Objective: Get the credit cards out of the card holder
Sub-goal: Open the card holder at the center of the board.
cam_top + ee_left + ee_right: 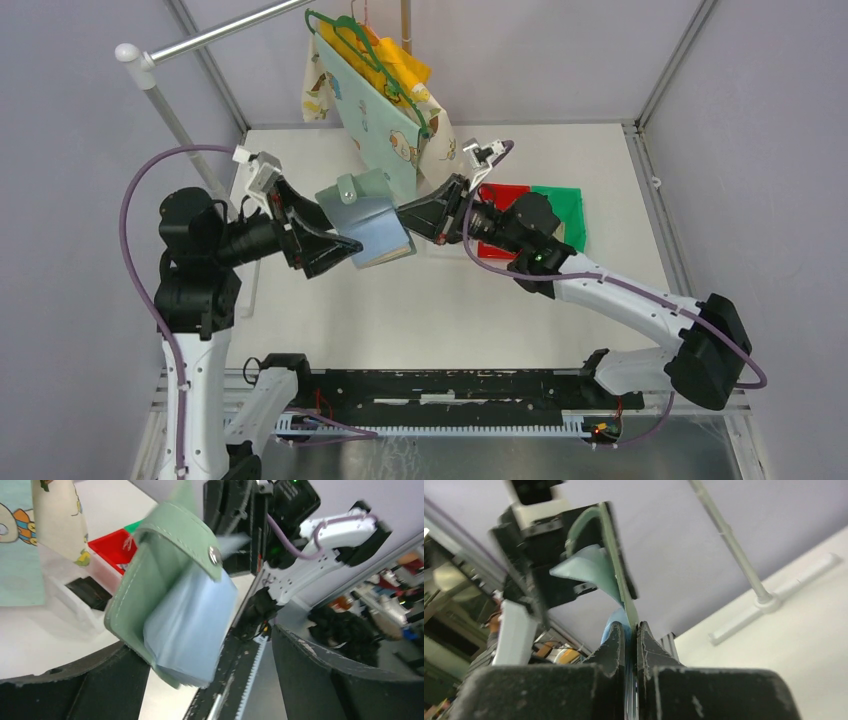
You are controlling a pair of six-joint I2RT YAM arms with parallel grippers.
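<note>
So the card holder (362,222) is hanging up in the air over the middle of the desk (450,310), right between the two arms and not resting on anything. It's flopping open: the grey-green cover is sitting on the far side with its snap tab (215,556) sticking out, and the shiny pale blue pockets (192,625) are fanning out below it. I honestly can't make out any cards in those pockets, since it all blurs into one blue sheet.

The right hand (630,630) is coming in from the right and is pinching the holder's edge. Its two fingers are squeezing together on the thin green cover with a bit of blue pocket caught in there too, so that's the one carrying it.

The left hand (338,236) is reaching in from the other side with its fingers spread wide. The holder's lower corner is dangling in the gap between them. It's sitting just beside one finger (75,690), but I can't tell if it's actually touching.

Behind the right arm, a red bin (505,195) and a green bin (560,205) are sitting side by side on the desk, and a printed bag (375,95) is hanging on a hanger near the back.
</note>
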